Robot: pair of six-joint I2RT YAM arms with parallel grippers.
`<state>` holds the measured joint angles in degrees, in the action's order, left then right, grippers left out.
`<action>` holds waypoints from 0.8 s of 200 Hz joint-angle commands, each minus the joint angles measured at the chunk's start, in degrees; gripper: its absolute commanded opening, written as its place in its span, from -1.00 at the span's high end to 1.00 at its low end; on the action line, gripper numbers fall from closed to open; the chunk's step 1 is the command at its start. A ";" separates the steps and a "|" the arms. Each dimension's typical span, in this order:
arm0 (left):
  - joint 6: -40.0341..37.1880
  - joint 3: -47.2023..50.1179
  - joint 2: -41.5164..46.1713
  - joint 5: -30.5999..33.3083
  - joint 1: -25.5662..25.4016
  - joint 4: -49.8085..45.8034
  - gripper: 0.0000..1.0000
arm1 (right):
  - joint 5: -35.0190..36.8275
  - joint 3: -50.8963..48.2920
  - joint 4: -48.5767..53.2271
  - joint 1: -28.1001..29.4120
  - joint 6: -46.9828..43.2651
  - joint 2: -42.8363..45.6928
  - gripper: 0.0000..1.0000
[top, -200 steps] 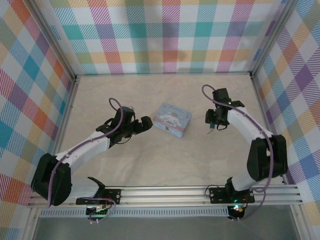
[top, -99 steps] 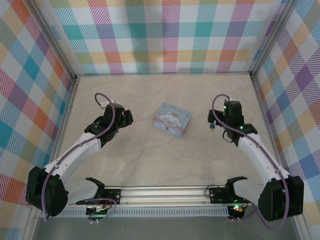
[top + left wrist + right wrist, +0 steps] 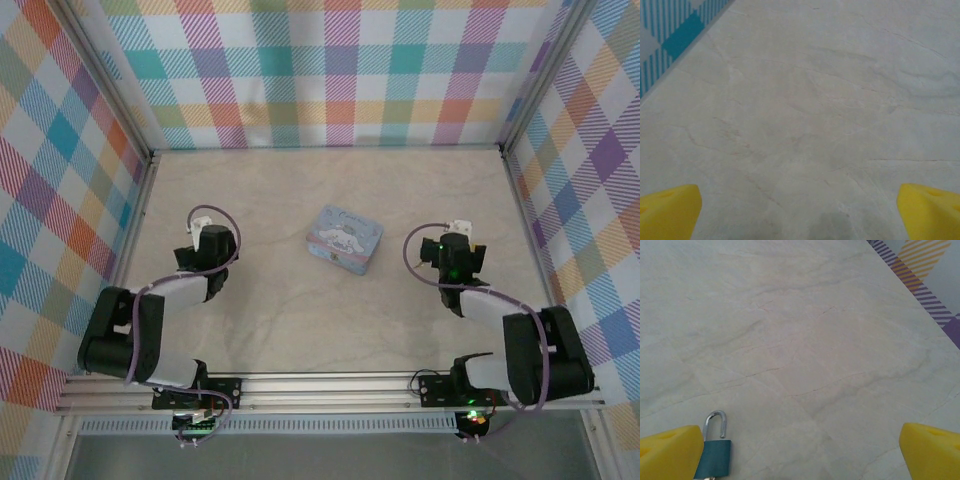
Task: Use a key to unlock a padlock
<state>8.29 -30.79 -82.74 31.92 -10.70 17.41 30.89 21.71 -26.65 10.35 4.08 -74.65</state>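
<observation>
My left claw (image 3: 800, 214): well left of tin box (image 3: 344, 238), yellow tips spread wide, released, bare bench (image 3: 815, 100) beneath. Tin box flat mid-bench. My right claw (image 3: 800, 454): right of tin box, spread wide, gripping nothing. Padlock (image 3: 714, 455) lies flat on bench right of tin box, teal body just beside one yellow fingertip (image 3: 670, 452), silver shackle pointing away from me.

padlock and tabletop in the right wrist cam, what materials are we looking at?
Padlock: teal body with a matte painted or coated look, probably metal; shackle is bright, shiny silver metal. Tabletop: pale marble-patterned, smooth matte surface with fine veins; stone or printed laminate, cannot tell.
</observation>
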 commanded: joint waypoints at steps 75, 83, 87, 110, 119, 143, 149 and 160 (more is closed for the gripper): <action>-7.72 8.57 -7.37 -15.68 5.16 33.42 -1.00 | -20.00 -0.10 -23.14 -6.90 -2.39 -12.16 -0.99; -7.15 7.82 -6.46 -15.84 5.25 30.07 -1.00 | -18.97 -0.15 -27.75 -7.13 -2.26 -14.73 -0.99; -7.46 8.18 -7.00 -15.65 5.25 31.88 -1.00 | -19.31 0.19 -24.60 -7.19 -1.73 -13.49 -0.99; -7.48 7.98 -6.62 -15.56 5.16 30.82 -1.00 | -20.23 0.59 -22.66 -7.52 -1.70 -12.89 -0.99; -7.57 8.12 -6.83 -15.49 5.16 31.57 -1.00 | -20.13 0.33 -24.55 -7.60 -1.88 -13.57 -1.00; -7.53 8.09 -6.72 -15.42 5.16 31.33 -1.00 | -20.38 0.57 -23.13 -7.58 -1.74 -13.09 -0.99; -7.52 8.11 -6.69 -15.48 5.16 31.26 -1.00 | -20.27 0.53 -23.68 -7.54 -1.85 -13.29 -0.99; -7.55 8.17 -6.71 -15.49 5.16 31.33 -1.00 | -20.48 0.80 -22.86 -7.65 -1.71 -13.28 -0.99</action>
<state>1.43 -23.16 -89.43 17.32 -5.96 46.52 12.19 20.80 -48.01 2.96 2.09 -88.09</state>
